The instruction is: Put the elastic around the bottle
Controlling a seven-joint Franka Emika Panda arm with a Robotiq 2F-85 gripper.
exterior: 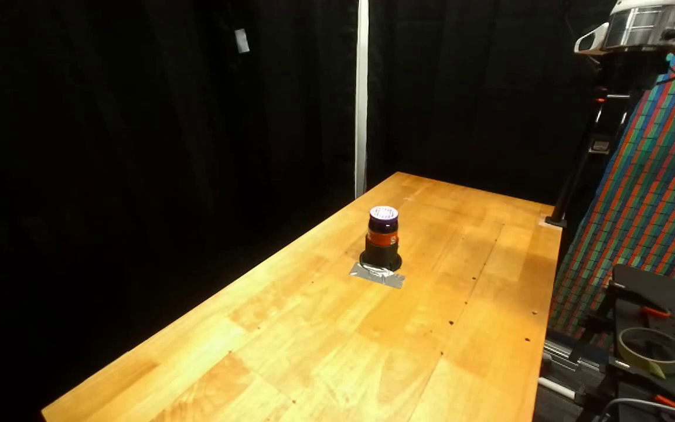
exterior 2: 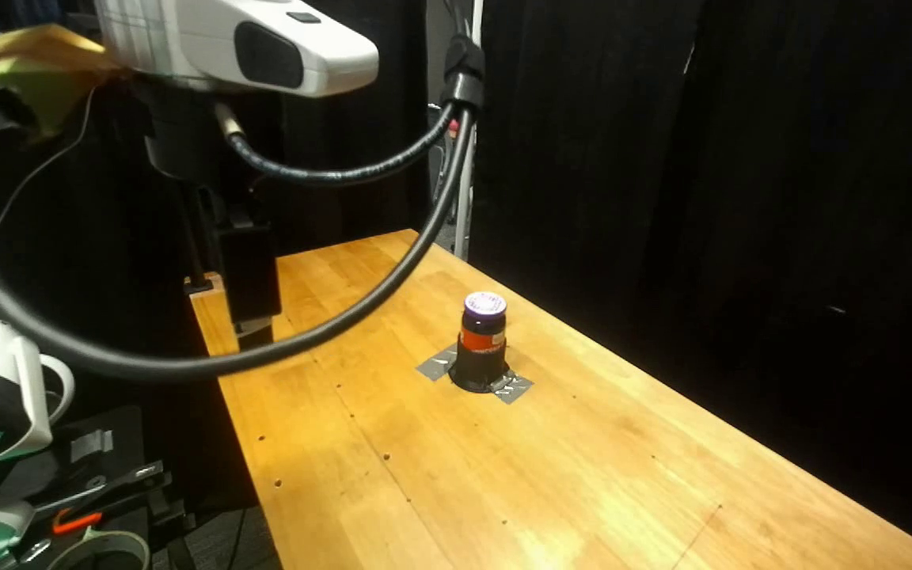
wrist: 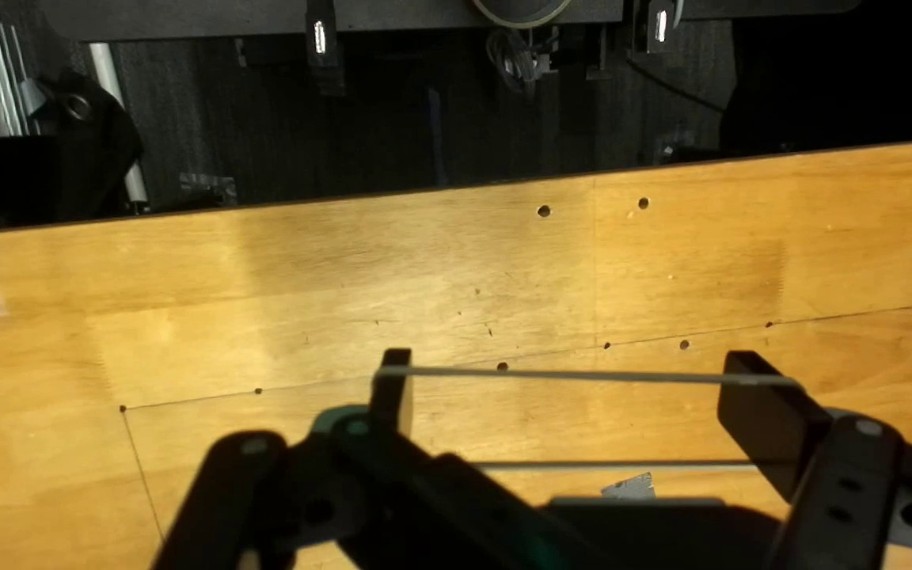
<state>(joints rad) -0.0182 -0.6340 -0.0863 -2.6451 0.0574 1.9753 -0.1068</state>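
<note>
The bottle (exterior: 383,237) is small and dark, with an orange-red band and a purple, white-topped cap. It stands upright in a black holder (exterior: 381,255) taped to the table, and also shows in an exterior view (exterior 2: 482,339). My gripper (wrist: 563,380) is open. The elastic (wrist: 551,374) is stretched round the outside of both fingers, forming two nearly parallel strands. The gripper hangs above the table, apart from the bottle and off to one side, as an exterior view shows (exterior 2: 252,317). In the wrist view the bottle is hidden; a corner of grey tape (wrist: 632,486) shows.
The wooden table (exterior: 337,351) has small holes. Grey tape (exterior 2: 513,388) holds the bottle's holder down. A dark pole foot (exterior: 555,221) stands at the table's corner. A thick cable (exterior 2: 329,348) loops from the arm. A dark side bench (exterior: 660,293) carries a tape roll (exterior: 653,350).
</note>
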